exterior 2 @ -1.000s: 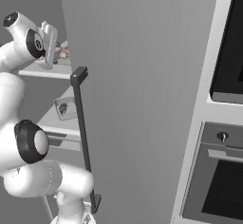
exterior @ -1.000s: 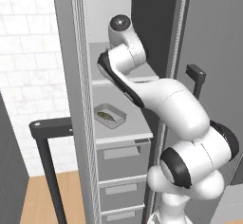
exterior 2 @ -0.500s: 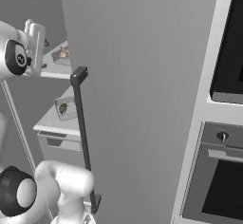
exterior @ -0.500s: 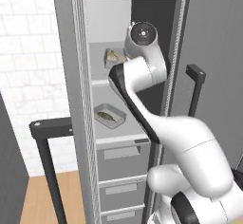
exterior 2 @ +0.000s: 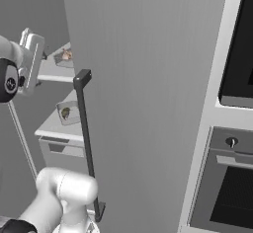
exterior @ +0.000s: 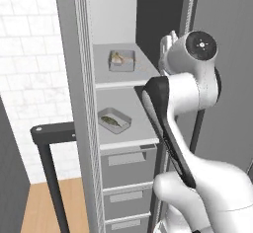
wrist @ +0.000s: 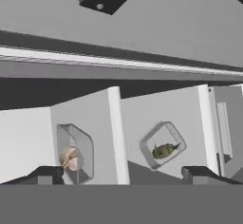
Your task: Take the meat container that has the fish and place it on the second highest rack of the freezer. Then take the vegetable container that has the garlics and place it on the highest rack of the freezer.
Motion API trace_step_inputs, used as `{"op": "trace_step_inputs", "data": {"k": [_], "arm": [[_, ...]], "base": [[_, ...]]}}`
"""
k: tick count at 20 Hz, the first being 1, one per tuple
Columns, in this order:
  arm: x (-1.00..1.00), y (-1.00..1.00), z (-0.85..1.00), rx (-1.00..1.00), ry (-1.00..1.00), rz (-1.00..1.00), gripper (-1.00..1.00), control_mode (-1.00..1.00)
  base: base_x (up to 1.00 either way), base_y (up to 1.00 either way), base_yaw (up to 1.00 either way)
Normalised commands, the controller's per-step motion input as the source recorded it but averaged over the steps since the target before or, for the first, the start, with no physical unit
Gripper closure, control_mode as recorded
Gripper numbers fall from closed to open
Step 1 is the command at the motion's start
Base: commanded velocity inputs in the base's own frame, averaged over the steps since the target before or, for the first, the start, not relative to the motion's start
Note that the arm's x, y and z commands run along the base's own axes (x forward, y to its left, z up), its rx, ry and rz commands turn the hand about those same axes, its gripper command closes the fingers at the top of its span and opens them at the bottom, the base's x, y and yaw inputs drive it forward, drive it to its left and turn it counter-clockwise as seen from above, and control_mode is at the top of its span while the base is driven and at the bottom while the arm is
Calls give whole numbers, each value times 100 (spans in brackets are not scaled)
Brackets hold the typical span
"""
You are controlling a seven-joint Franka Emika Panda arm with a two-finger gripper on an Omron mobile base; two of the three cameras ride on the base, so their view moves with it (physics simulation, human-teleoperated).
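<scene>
The freezer (exterior: 79, 103) stands open, with its door (exterior 2: 143, 94) swung out to the left and the dark door handle (exterior 2: 85, 143) running down its edge. Inside, two containers lie on two racks, one above the other.

The garlic container (exterior: 121, 60) sits on the upper rack (exterior: 129, 79), toward the back and near the middle of it. In the hand view this container (wrist: 74, 159) is at the lower left, and one pale garlic (wrist: 70, 157) is visible inside. The fish container (exterior: 114, 120) rests on the lower rack (exterior: 133, 137), a little left of the middle; a dark green fish (wrist: 164, 150) lies in it. In the right base view both containers are small: the garlic container (exterior 2: 64, 56) above, the fish container (exterior 2: 66, 113) below it. Under the lower rack there are grey drawers (exterior: 129, 164).

The pincer (wrist: 124, 174) is open, the two dark fingertips (wrist: 43, 174) are wide apart at the bottom of the hand view, and nothing is between them. It holds no container. Both containers are apart from the pincer, inside the freezer, with the garlic container close above the left fingertip in that view and the fish container nearer to the right one. The white arm (exterior: 188, 79) is raised in front of the open freezer, at the right side of the racks.
</scene>
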Motion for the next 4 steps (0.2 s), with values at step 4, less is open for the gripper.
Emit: {"op": "trace_step_inputs", "data": {"k": [4], "arm": [[-100,-30,-1,11,19,0,-100,-100]], "base": [[0,0,0]]}}
